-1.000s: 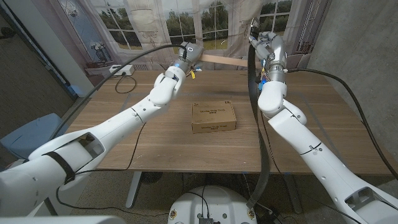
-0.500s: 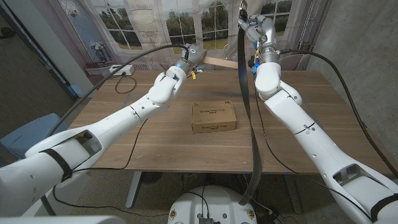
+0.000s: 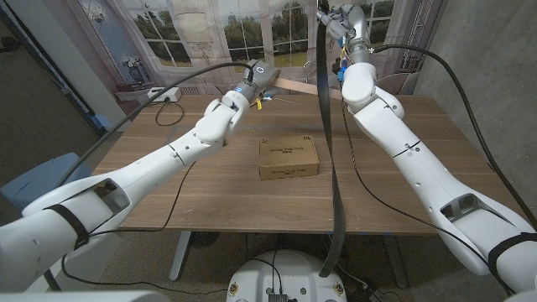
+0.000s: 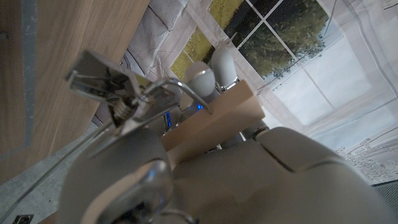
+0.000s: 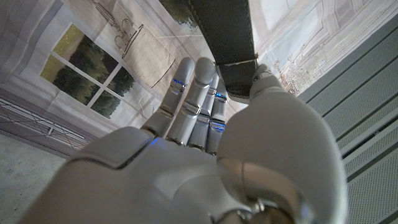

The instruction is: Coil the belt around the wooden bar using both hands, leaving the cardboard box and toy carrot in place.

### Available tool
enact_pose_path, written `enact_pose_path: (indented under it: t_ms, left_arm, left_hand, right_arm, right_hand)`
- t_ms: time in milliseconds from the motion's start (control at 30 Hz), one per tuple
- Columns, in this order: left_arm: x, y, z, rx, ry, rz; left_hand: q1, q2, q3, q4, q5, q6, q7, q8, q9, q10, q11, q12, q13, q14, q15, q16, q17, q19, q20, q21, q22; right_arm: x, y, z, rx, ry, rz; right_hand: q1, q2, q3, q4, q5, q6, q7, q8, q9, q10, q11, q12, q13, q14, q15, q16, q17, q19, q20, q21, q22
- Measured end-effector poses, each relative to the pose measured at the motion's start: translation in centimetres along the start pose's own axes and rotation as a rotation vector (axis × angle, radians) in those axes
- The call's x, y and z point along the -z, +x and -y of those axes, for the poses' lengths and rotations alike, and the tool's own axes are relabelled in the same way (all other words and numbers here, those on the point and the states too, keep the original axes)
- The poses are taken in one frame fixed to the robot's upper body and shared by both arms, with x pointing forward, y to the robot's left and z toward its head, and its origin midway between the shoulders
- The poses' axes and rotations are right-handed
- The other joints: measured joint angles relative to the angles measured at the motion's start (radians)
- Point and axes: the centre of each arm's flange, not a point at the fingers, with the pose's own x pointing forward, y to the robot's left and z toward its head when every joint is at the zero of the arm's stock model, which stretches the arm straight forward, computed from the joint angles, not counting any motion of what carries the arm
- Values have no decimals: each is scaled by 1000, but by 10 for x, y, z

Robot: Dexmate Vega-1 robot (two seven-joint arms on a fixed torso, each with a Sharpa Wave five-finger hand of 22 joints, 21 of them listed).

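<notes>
We see the right hand raised high at about one o'clock above the bench, its fingers grasping the top end of the belt. The belt hangs as a long dark strap past the bench's near edge toward six o'clock. At about eleven o'clock the left hand has its fingers clenched around one end of the wooden bar, which runs off toward the belt above the far edge of the bench. The cardboard box lies flat near the bench's middle, well apart from both hands.
</notes>
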Motion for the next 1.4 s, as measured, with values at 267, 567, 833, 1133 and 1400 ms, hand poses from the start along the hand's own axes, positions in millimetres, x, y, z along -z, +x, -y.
enact_pose_path:
  t_ms: [267,567,833,1133,1400]
  left_arm:
    - [6,-11,-7,-41,5,-13]
    - [14,-23,-11,-72,17,-49]
    - [24,-31,-16,-114,45,-107]
    - [28,-32,-21,-151,60,-148]
    - [29,-28,-14,-161,58,-170]
  left_hand:
    - [0,0,0,0,0,0,0,0,0,0,0,0,0,0,0,0,0,0,0,0,0]
    - [0,0,0,0,0,0,0,7,-3,-1,2,0,0,0,0,0,0,0,0,0,0]
    - [0,0,0,0,0,0,0,7,-5,-1,2,0,0,0,0,0,2,0,0,0,3]
    - [0,0,0,0,0,-5,-5,15,-9,-4,-2,0,0,0,0,4,3,0,0,0,3]
    - [0,0,0,0,0,-5,-5,19,-9,-2,-4,0,0,0,0,4,0,0,0,0,0]
  right_arm:
    - [11,13,-4,-1,-151,-55]
    - [28,19,-3,24,-294,-128]
    - [38,24,-4,-56,-411,-174]
    - [28,37,-11,-274,-535,-176]
    - [26,46,-26,-526,-575,-224]
  right_hand:
    - [0,0,0,0,0,0,0,0,0,7,7,-2,1,0,0,0,-2,0,0,0,0]
    - [1,-1,0,0,0,0,0,0,0,11,11,-8,9,0,0,0,-5,0,0,6,-5]
    - [3,-3,0,0,0,0,0,0,0,11,11,-11,10,0,0,8,-4,0,0,6,-5]
    - [3,-3,0,0,0,0,0,0,0,11,11,-15,13,-6,2,8,-4,-17,2,6,-5]
    - [7,-7,0,0,-1,0,0,0,0,18,18,-19,13,-13,2,8,-4,-16,2,9,-4]
